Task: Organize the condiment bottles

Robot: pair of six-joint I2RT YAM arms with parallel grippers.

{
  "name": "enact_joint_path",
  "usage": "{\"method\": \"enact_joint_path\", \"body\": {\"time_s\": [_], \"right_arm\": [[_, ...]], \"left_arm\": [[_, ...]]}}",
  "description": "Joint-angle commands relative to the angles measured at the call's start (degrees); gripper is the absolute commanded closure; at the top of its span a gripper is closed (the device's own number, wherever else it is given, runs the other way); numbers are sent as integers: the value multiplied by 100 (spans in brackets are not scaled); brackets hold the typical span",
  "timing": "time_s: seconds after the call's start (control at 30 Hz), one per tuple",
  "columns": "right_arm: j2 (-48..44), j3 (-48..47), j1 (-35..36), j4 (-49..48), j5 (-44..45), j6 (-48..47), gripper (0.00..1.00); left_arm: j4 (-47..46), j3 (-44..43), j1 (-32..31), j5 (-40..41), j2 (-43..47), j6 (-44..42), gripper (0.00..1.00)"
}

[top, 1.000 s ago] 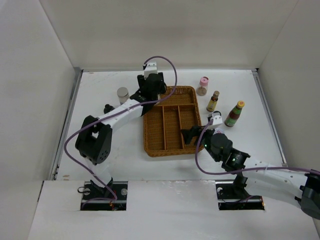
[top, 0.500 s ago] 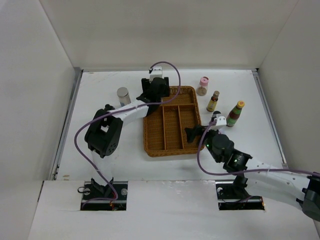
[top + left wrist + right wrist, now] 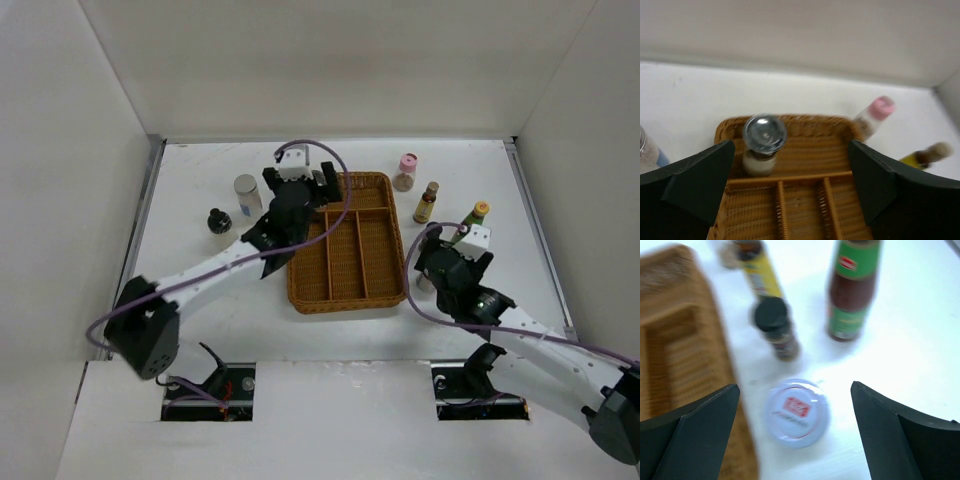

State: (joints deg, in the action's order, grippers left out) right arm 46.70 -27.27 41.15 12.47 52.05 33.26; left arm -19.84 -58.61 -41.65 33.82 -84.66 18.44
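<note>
Top view: a brown wicker tray [image 3: 350, 303] is sitting mid-table. The left gripper [image 3: 300, 193] is hovering over the tray's 11 o'clock corner, hiding what is below it. Outside the tray, a grey-capped jar [image 3: 247, 193] and a black-capped bottle [image 3: 217, 220] are standing at 10 o'clock. A pink-capped bottle [image 3: 406, 172], a yellow bottle [image 3: 427, 202] and a green-labelled bottle [image 3: 470, 220] are standing from 1 round to 3 o'clock. The right gripper [image 3: 450, 265] is hanging at 3 o'clock, just beside the tray.

Left wrist view: the fingers [image 3: 695, 182] are spreading wide, gripping nothing. Beyond them a silver-capped jar [image 3: 764, 142] is standing upright at the left end of the tray's far crosswise compartment (unseen from above).

Right wrist view (blurred): these fingers [image 3: 690, 430] are also splaying wide and empty. Under them a white cylinder [image 3: 796, 412] is standing on the table beside the tray, with a second black-capped bottle [image 3: 775, 325] at its 12 o'clock.

A white table [image 3: 520, 200] is carrying everything, and plain white walls [image 3: 300, 70] are enclosing three sides.
</note>
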Motion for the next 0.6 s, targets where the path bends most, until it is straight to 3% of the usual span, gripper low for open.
{"method": "enact_joint_path", "body": {"time_s": [0.0,0.17,0.37,0.5,0.57], "right_arm": [[365,-297,-383,371,-326,226,0],[770,-174,-761,-95,-1020,172,1],[1192,-173,-937,-446,-1399,190,16],[1430,-314,-1025,-526,-1584,190,35],[1395,-358,-999,-491,-1523,207,53]], "left_arm": [[-986,629,-303,256,906,116,0],[-1084,1868,-682,248,1759,581,0],[-1093,3073,-796,204,2427,1021,0],[-1093,3452,-823,177,2770,1083,0],[-1101,3558,-814,177,2928,1083,0]]}}
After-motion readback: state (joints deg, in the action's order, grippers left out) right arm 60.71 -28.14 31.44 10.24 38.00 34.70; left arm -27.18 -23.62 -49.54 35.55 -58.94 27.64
